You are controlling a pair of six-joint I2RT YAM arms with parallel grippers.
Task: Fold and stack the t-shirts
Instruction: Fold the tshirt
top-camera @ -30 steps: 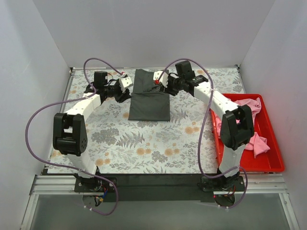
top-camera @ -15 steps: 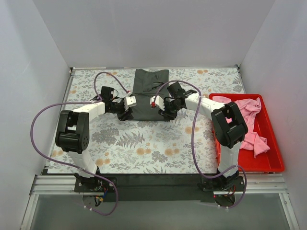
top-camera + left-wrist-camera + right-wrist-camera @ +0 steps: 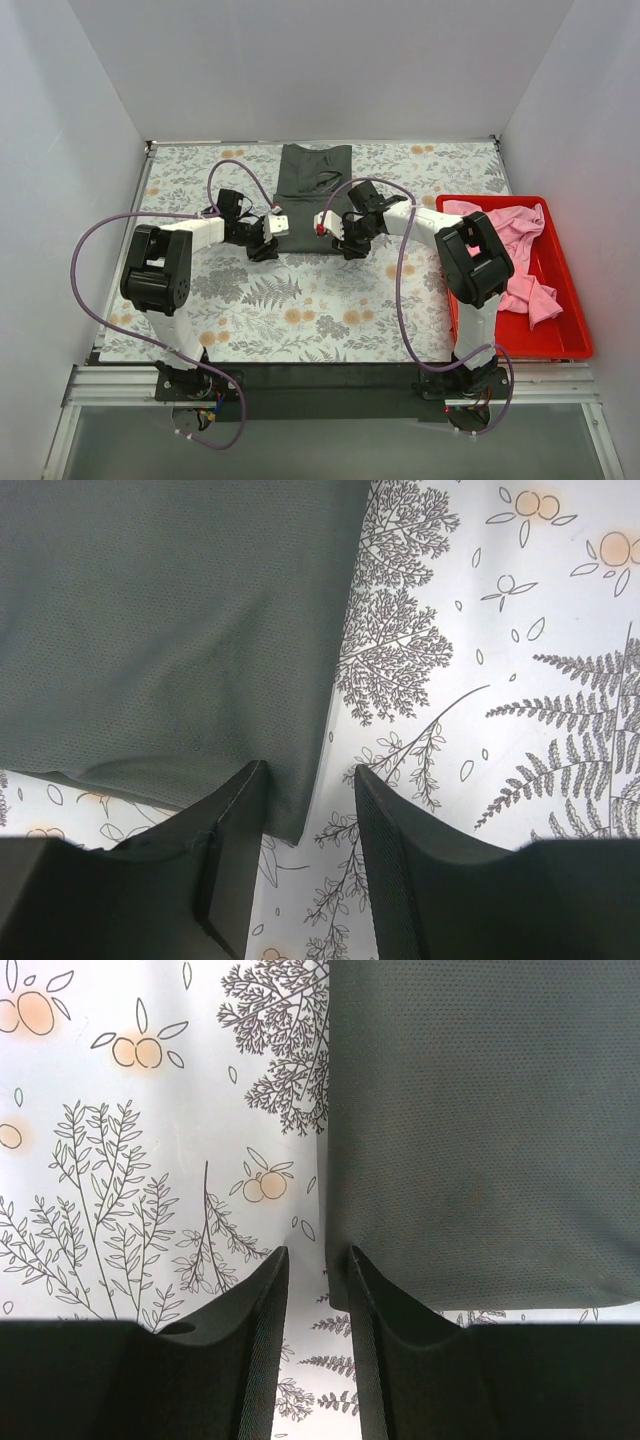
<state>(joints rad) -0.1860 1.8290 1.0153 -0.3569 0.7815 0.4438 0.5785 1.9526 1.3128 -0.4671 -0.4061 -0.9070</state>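
The dark charcoal t-shirt (image 3: pixel 315 185) lies flat at the back middle of the floral table cloth (image 3: pixel 300 300), collar at the far end. My left gripper (image 3: pixel 264 248) is at its near left corner and my right gripper (image 3: pixel 352 246) at its near right corner. In the left wrist view the left gripper (image 3: pixel 310 773) is open, with the shirt (image 3: pixel 170 630) corner lying loose between the jaws. In the right wrist view the right gripper (image 3: pixel 316 1255) is open a little, with the shirt (image 3: pixel 480 1110) edge against one finger. Pink t-shirts (image 3: pixel 515 225) lie crumpled in the tray.
A red plastic tray (image 3: pixel 575 330) stands at the right side of the table. White walls close in the back and both sides. Purple cables loop over both arms.
Both grippers have moved from the far part of the dark shirt toward me, down to its near corners. The shirt lies as before, with its collar showing at the far end.
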